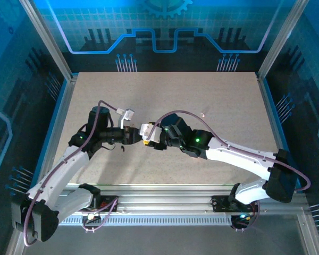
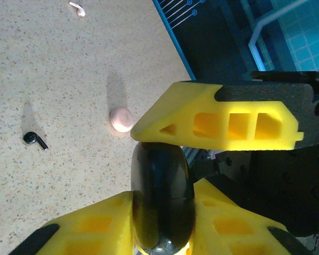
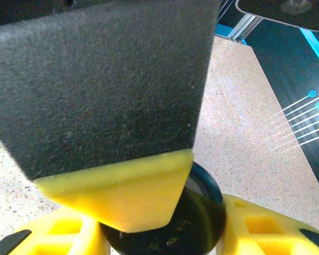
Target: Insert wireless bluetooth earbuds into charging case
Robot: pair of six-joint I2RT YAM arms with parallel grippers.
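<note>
Case (image 2: 162, 196) pinched from both sides: left gripper (image 2: 165, 215) and right gripper (image 3: 159, 226) both clamp it. One black earbud (image 2: 34, 139) lies loose on surface (image 2: 69, 69), well apart. Judgement: insertion not begun.

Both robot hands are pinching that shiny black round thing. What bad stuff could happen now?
1. The glossy black rounded case is pinched by both the left gripper and the right gripper, above the speckled table. It looks smooth, so it might slip out and drop.
2. The small black comma-shaped earbud lies on the table not far from a pink round piece. A gripper could grab the wrong one.
</note>
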